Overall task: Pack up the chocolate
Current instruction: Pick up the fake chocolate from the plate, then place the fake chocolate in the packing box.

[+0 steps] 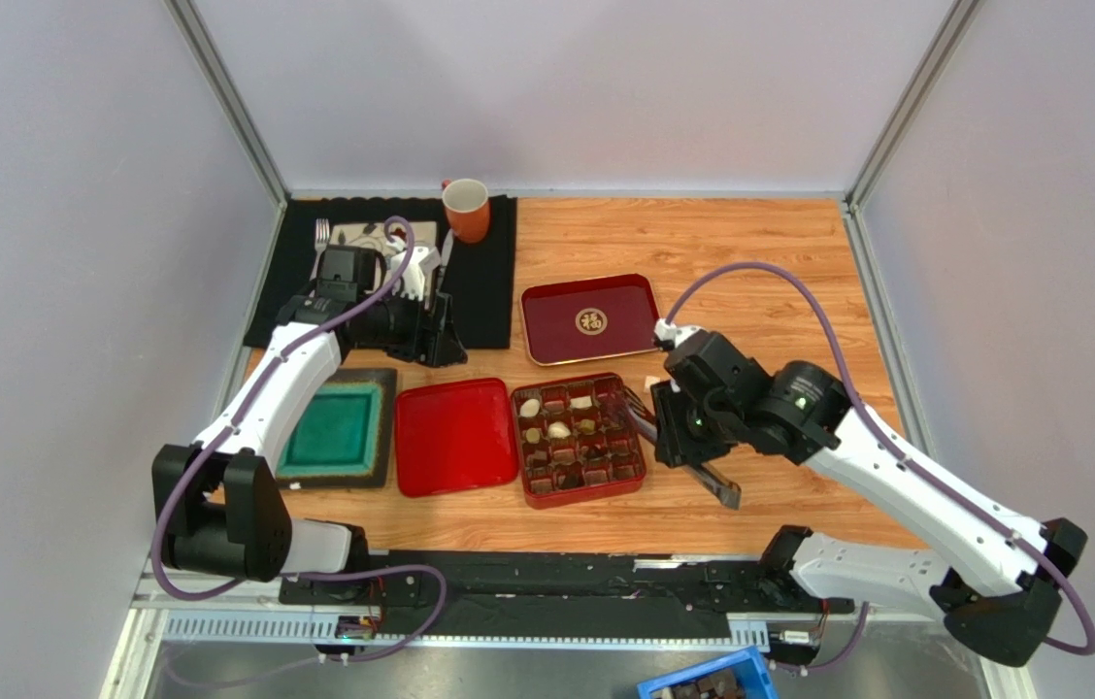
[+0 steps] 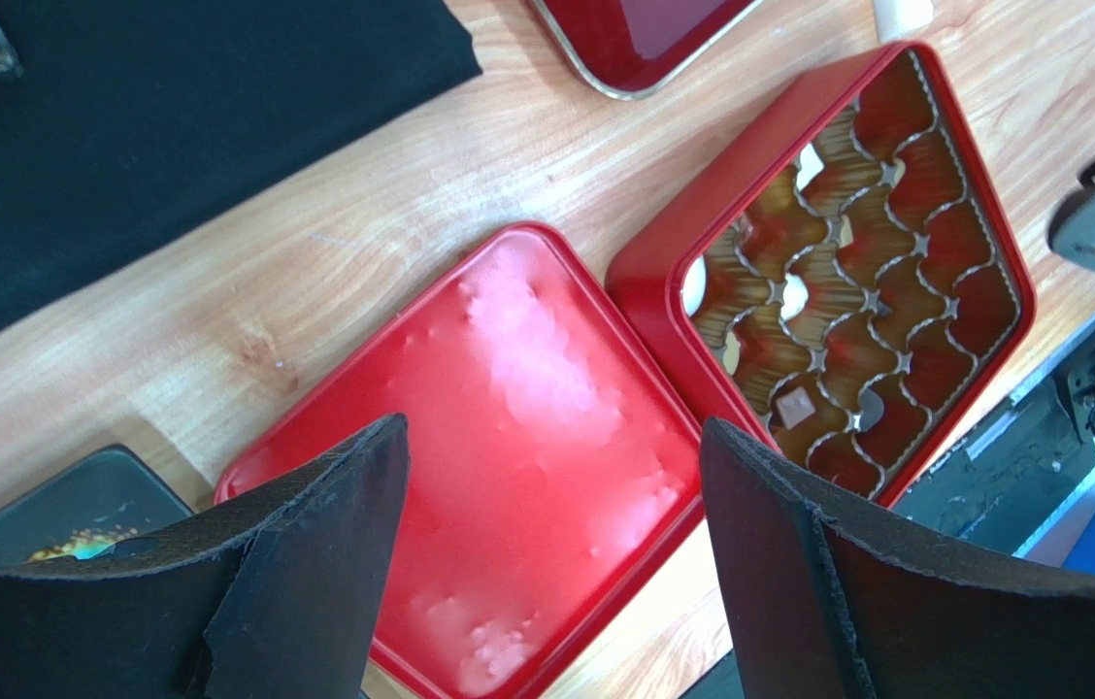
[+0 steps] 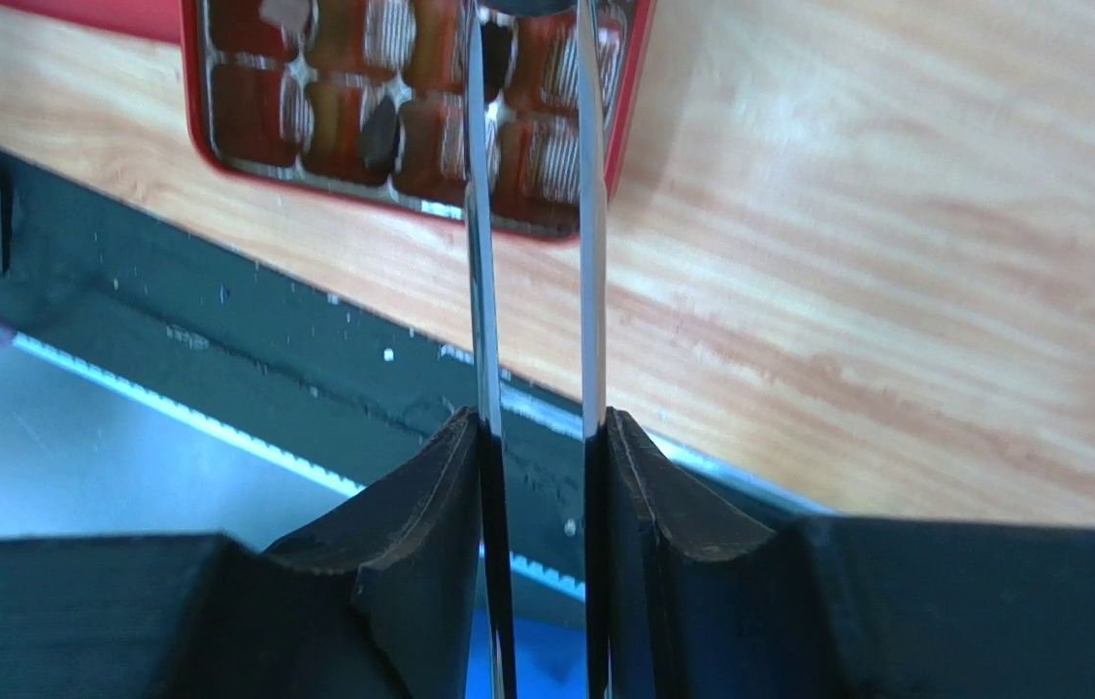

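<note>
My right gripper (image 3: pixel 536 430) is squeezed tight on the tongs (image 3: pixel 482 262). Their tips hang over the red box (image 2: pixel 743 158), which sits by the table's near edge, about the middle. My left gripper (image 2: pixel 551 437) is wide apart and holds nothing, above the flat red lid (image 2: pixel 510 335). Some chocolate (image 1: pixel 558 431), brown and white, sits in the box's little cups. Many cups look empty, so I think I'm only partway. I cannot tell if the tongs carry a piece.

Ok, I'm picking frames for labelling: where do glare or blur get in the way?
Left wrist: white glare patches on the red lid; the box beside it reads clearly. Right wrist: the box and tongs look soft. Top view: even light, sharp.
</note>
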Motion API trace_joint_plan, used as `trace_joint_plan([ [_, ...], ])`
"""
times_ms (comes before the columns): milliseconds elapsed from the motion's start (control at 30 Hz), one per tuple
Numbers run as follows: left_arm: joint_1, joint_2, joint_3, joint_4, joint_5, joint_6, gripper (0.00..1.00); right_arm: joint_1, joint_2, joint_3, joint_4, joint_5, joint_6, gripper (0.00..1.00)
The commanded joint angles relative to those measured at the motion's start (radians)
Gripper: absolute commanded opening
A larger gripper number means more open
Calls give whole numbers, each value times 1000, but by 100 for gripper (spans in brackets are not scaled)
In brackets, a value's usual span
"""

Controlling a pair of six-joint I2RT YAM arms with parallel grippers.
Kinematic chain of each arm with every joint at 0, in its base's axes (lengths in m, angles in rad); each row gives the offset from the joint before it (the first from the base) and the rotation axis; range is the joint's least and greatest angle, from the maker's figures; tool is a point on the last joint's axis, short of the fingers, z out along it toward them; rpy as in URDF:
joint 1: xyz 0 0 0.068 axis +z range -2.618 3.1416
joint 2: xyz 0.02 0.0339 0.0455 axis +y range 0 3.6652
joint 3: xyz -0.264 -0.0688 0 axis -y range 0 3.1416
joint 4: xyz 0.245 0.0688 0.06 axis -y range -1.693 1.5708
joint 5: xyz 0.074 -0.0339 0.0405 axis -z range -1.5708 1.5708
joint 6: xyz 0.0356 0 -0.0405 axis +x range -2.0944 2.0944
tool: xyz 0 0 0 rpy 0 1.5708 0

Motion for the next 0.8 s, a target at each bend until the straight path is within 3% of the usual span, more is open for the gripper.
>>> trace_joint_plan([
  [0,6,-1,-5,17,22,-6,82,50,-84,-45,-64,-6,124,32],
  [333,6,-18,1,-3,22,3,82,82,-104,-100,-37,-9,162,33],
  [767,6,-18,20,-12,31,3,82,81,-29,-97,13,17,139,42],
])
